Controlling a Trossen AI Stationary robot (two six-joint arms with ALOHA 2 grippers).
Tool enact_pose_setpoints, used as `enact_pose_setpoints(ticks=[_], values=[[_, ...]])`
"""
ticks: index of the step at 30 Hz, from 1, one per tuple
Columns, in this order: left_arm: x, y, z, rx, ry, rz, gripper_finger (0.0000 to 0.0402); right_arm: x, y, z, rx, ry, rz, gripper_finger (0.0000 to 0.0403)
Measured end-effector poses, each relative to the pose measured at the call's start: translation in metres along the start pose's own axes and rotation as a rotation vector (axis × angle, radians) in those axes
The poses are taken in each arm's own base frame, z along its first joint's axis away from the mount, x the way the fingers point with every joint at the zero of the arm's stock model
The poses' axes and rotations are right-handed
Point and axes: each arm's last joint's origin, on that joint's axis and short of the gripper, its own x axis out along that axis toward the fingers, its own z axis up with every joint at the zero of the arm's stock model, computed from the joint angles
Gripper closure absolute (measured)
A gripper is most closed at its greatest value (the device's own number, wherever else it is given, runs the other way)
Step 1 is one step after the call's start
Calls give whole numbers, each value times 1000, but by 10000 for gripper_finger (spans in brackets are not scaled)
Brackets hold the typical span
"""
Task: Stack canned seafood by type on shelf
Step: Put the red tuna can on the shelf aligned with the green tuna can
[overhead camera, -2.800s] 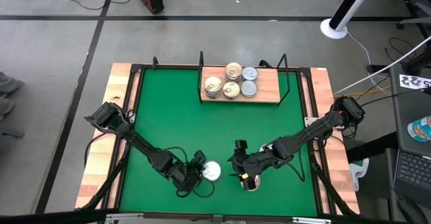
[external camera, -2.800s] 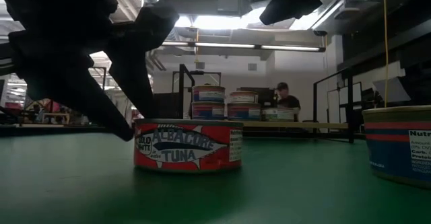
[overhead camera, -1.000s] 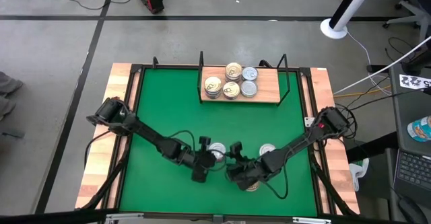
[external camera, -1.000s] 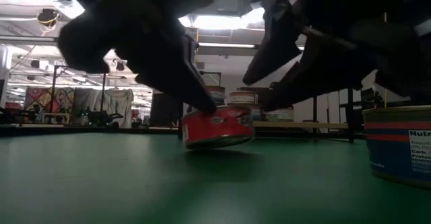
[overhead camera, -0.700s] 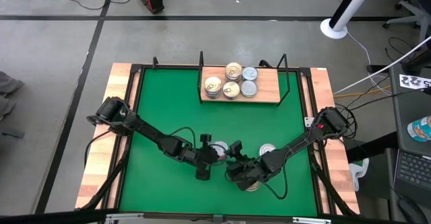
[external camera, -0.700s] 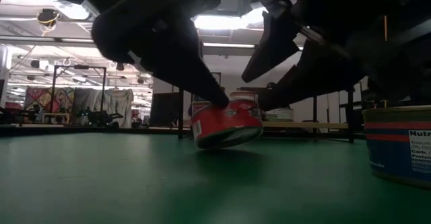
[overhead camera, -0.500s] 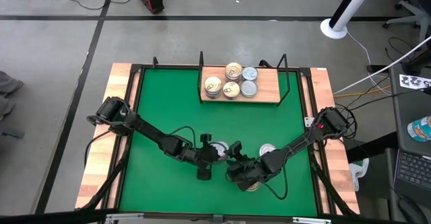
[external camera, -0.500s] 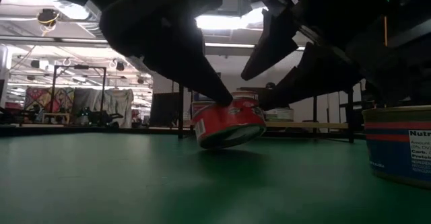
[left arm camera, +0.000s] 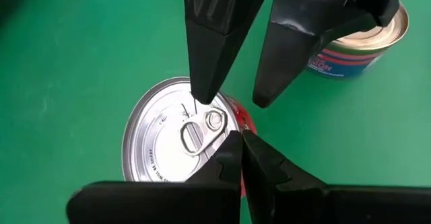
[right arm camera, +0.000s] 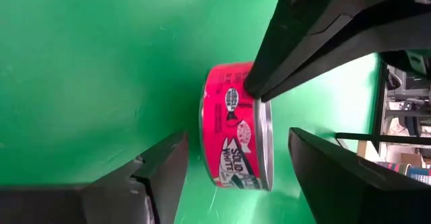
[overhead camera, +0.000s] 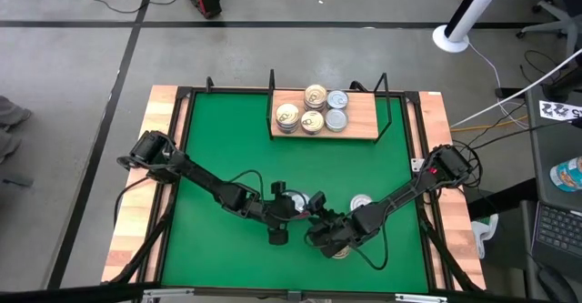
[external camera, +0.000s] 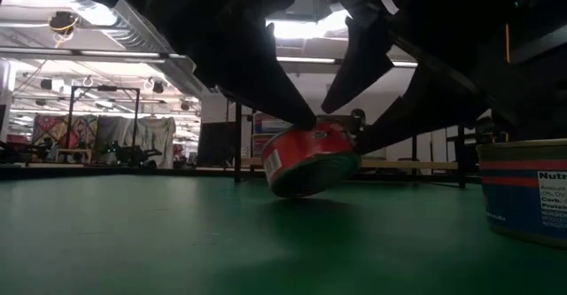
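A red tuna can with a silver pull-tab top stands tilted on the green table, one lower edge on the mat. My left gripper is shut, its tips at the can's top rim. My right gripper is open and faces it, one finger over the can's top and the other past its rim. On the far shelf stand stacked cans with gold tops and silver tops. My left gripper presses its shut fingertips against the can's top rim, beside the pull tab, slanting down from the table's left. The can is tilted, one lower edge on the table. My right gripper's fingers stand on either side of the can; whether they touch it, I cannot tell.
A can with a blue and red label and a gold top stands near the front edge, under my right arm. A silver-topped can stands right of the grippers. The green mat between the grippers and the shelf is open.
The red can has tipped from flat, one side raised and one lower edge still on the table, and has slid a little toward the table's right. Both grippers have rolled about it. Their openings look unchanged.
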Motion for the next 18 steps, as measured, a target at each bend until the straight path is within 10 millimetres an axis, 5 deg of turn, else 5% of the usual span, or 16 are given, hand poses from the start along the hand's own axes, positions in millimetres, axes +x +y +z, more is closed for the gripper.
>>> enact_pose_setpoints(ticks=[18], values=[[-1,-4,8,-71,-68,-85,401,0,0,-2,-8,22,-6,153]])
